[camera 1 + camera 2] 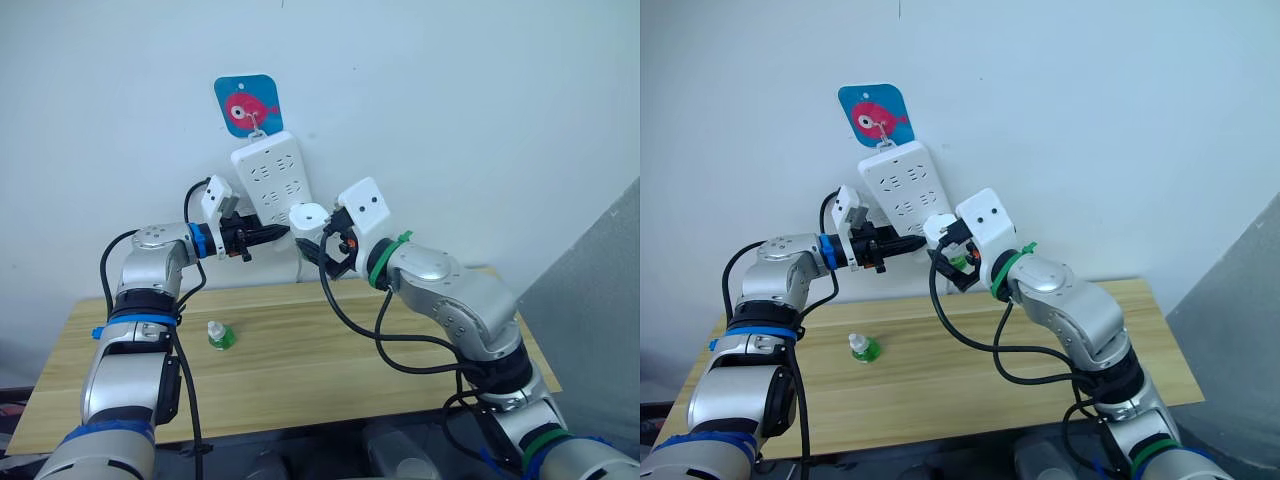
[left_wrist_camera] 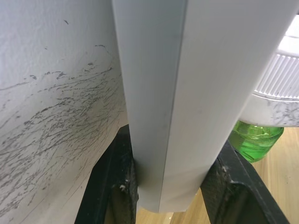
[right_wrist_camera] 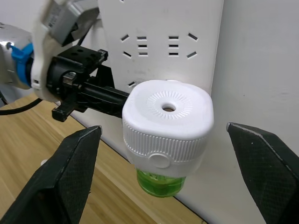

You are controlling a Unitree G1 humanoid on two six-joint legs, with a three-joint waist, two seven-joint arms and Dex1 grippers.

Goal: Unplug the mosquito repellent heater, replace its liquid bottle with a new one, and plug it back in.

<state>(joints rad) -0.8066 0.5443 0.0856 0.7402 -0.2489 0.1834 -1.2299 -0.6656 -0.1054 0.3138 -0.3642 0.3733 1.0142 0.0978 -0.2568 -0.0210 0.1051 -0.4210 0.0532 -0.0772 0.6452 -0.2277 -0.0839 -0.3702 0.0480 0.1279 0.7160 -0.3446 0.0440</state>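
The white mosquito repellent heater (image 3: 167, 121) sits plugged into the lower part of the white power strip (image 1: 272, 178) hanging on the wall. A green liquid bottle (image 3: 161, 183) is screwed in under it. My right gripper (image 3: 163, 133) is open, with one finger on each side of the heater and a gap on both sides. My left gripper (image 1: 282, 232) is shut on the power strip's lower edge (image 2: 177, 93), its black fingers (image 2: 112, 186) pressing both faces. Another small green bottle (image 1: 221, 336) with a white cap stands on the wooden table (image 1: 320, 370), below my left arm.
The strip hangs from a blue hook plate with a pink fish (image 1: 248, 103) on the white wall. Black cables loop under both arms above the table. A grey panel (image 1: 600, 290) rises at the right.
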